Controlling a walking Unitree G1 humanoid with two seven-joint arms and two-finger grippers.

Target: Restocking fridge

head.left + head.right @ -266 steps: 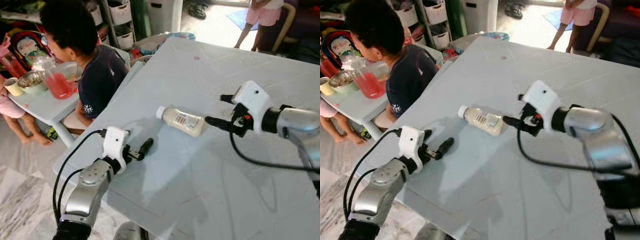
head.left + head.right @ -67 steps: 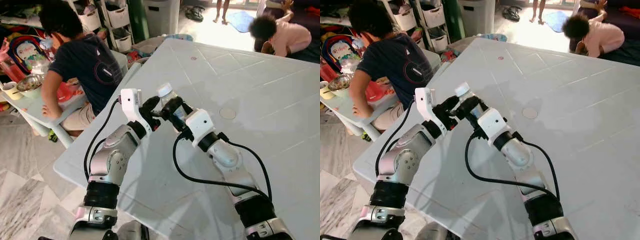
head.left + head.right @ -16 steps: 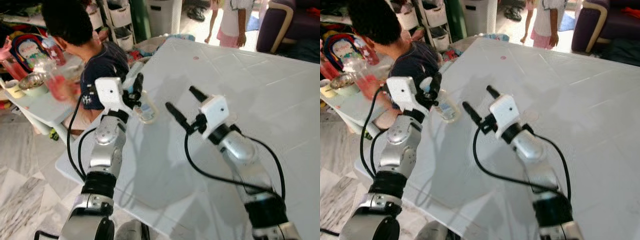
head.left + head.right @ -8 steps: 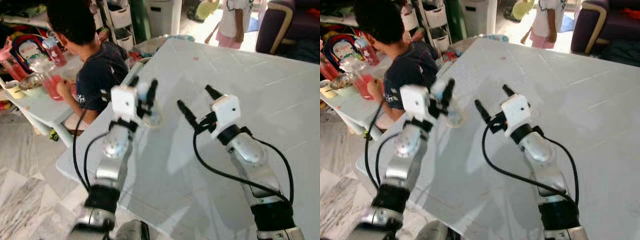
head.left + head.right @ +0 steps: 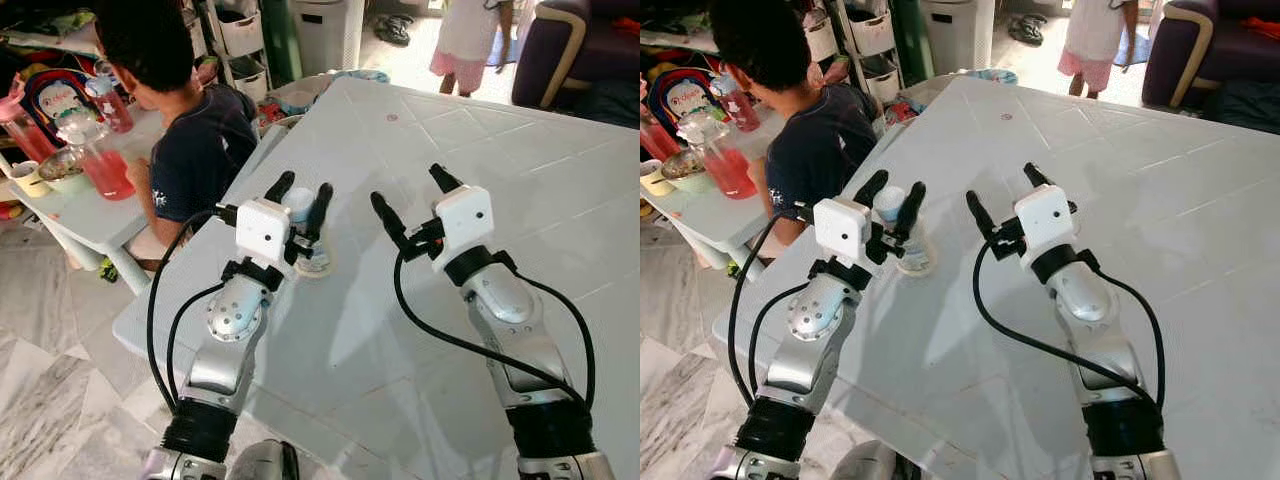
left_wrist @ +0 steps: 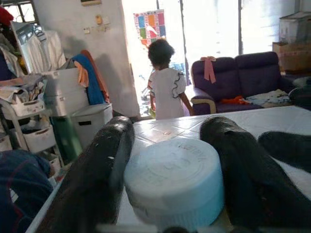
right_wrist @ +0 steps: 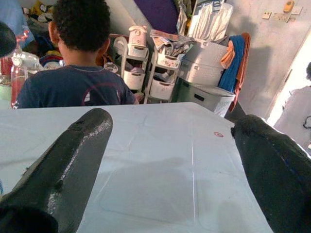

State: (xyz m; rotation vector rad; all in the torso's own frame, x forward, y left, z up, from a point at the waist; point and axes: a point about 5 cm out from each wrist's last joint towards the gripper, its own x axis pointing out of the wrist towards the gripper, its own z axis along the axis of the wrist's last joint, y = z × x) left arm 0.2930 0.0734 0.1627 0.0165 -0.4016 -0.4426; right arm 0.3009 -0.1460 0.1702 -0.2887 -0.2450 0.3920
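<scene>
Left gripper (image 5: 298,205) clamps bottle (image 5: 306,240) upright, base seemingly on table (image 5: 520,170); right gripper (image 5: 410,202) spread wide, empty, just beside.

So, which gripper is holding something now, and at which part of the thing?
The left gripper holds the bottle upright at its white cap, one finger on each side. The right gripper is open and holds nothing.

A person in a dark shirt (image 5: 195,150) sits at a small table (image 5: 85,215) bearing a red pitcher (image 5: 100,160); a purple sofa (image 6: 233,80) stands behind; a white bin (image 5: 325,30) nearby.
</scene>
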